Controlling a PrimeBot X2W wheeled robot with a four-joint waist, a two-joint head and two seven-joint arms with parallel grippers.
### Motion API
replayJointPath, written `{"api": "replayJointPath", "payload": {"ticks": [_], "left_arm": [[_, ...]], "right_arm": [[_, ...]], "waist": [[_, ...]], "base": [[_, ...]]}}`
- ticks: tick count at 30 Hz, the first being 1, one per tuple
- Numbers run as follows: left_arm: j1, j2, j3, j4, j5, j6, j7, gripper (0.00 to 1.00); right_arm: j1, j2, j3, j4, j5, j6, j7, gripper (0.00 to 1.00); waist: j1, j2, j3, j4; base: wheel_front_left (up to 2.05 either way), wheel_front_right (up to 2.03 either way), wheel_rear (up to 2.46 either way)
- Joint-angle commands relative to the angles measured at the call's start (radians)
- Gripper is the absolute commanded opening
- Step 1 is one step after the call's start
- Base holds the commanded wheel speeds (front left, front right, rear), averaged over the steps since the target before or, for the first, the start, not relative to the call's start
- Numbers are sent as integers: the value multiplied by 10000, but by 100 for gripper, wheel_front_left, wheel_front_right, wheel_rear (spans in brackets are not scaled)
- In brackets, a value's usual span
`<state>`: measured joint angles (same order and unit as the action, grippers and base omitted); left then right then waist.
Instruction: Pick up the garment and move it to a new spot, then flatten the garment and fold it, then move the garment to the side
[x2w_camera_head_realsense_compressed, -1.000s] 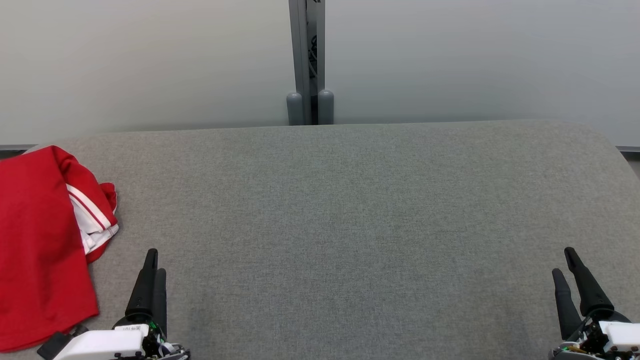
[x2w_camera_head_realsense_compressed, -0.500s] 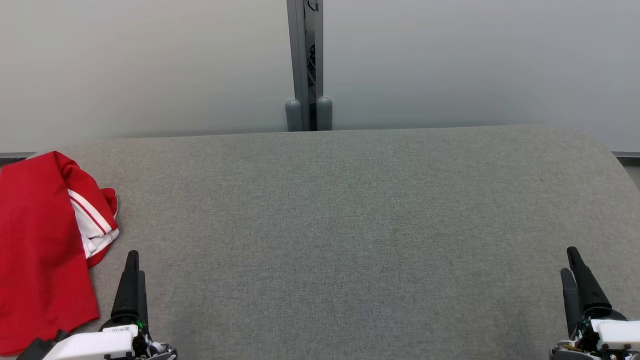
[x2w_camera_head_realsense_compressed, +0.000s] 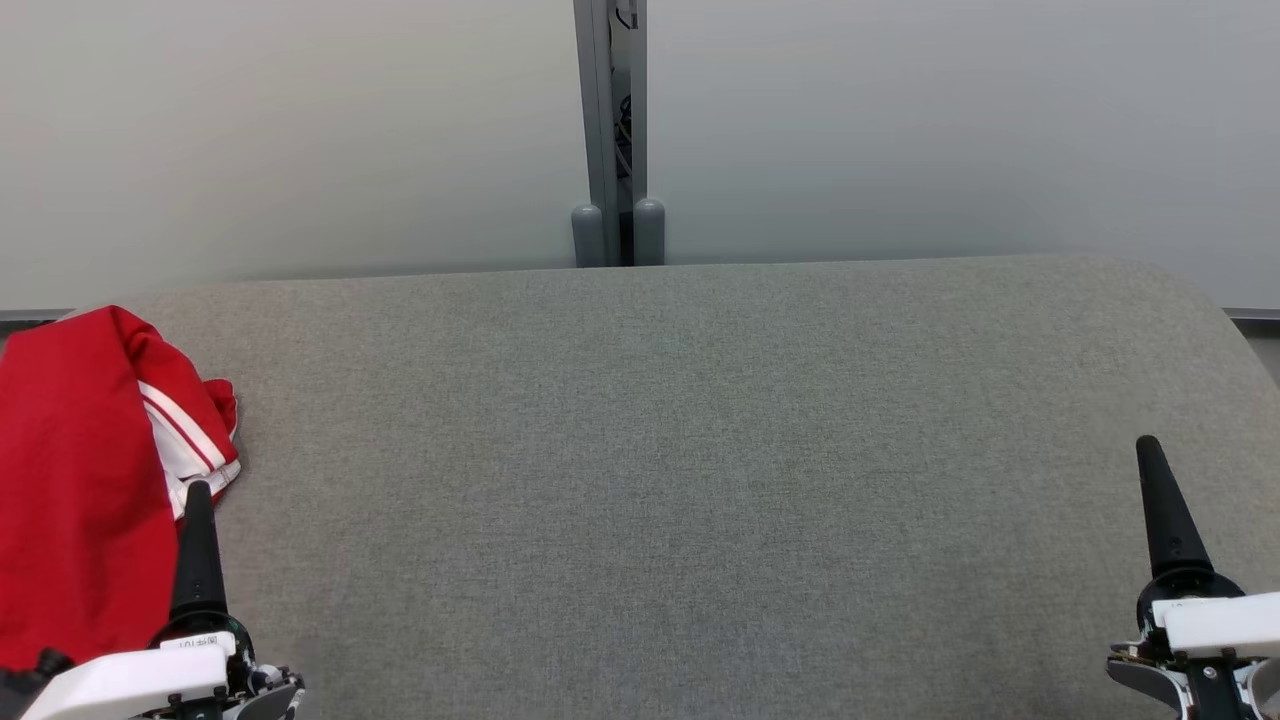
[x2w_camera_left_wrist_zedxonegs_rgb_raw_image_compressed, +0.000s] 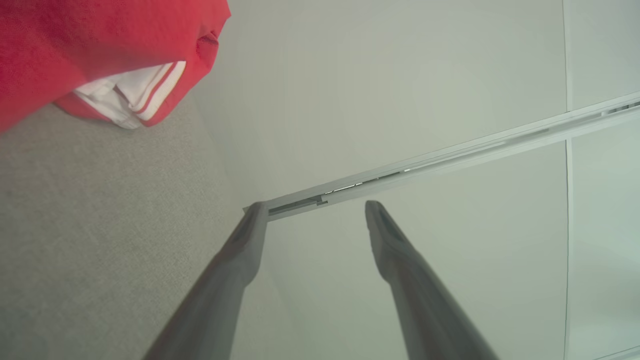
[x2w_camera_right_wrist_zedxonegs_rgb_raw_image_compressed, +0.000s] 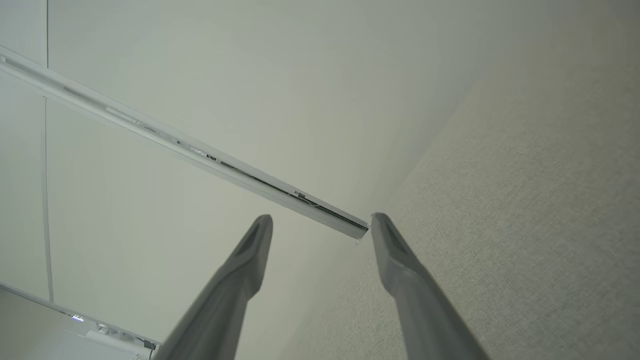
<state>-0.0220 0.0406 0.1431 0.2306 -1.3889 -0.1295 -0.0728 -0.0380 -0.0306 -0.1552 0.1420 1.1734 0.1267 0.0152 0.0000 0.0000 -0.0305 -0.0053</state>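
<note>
A red garment (x2w_camera_head_realsense_compressed: 75, 480) with white, red-striped trim lies bunched at the left edge of the grey fabric surface (x2w_camera_head_realsense_compressed: 680, 480). The left wrist view has the garment (x2w_camera_left_wrist_zedxonegs_rgb_raw_image_compressed: 95, 45) at its top left. My left gripper (x2w_camera_head_realsense_compressed: 197, 492) is at the lower left, right beside the garment's right edge; its fingers stand apart and empty in the left wrist view (x2w_camera_left_wrist_zedxonegs_rgb_raw_image_compressed: 314, 210). My right gripper (x2w_camera_head_realsense_compressed: 1148, 448) is at the lower right, far from the garment, and is open with nothing between its fingers in the right wrist view (x2w_camera_right_wrist_zedxonegs_rgb_raw_image_compressed: 320, 222).
A pale wall runs behind the surface, with a grey vertical post (x2w_camera_head_realsense_compressed: 612, 130) at its middle. The surface's far right corner (x2w_camera_head_realsense_compressed: 1200, 290) is rounded.
My left gripper has moved left, up to the garment's edge. My right gripper has shifted up the view and turned so its fingers line up. The camera tilted slightly.
</note>
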Motion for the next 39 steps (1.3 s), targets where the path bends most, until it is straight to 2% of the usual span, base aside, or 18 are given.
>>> {"api": "replayJointPath", "payload": {"ticks": [1,16,24,30,39], "left_arm": [[-338,54,211,-262,407,-7,-109,100],[-420,68,774,-1156,2393,78,-498,100],[-336,75,716,-1886,3717,629,-696,100],[-65,81,122,-2528,4887,948,-839,100],[307,81,-839,-3033,6889,1866,-1038,100]], "right_arm": [[-356,-99,109,-400,-712,39,-169,100],[-767,-367,1256,-1516,-4250,44,-745,100],[-792,-511,1704,-1928,-6000,46,-1033,100],[-698,-653,2079,-2125,-7026,46,-1239,100],[-436,-516,2131,-2014,-8112,48,-1531,100]], "waist": [[0,0,-9,11],[0,0,-170,117],[0,0,-245,166],[0,0,-266,219],[0,0,-357,344]], "base": [[0,0,0],[0,0,0],[0,0,0],[0,0,0],[0,0,0]]}}
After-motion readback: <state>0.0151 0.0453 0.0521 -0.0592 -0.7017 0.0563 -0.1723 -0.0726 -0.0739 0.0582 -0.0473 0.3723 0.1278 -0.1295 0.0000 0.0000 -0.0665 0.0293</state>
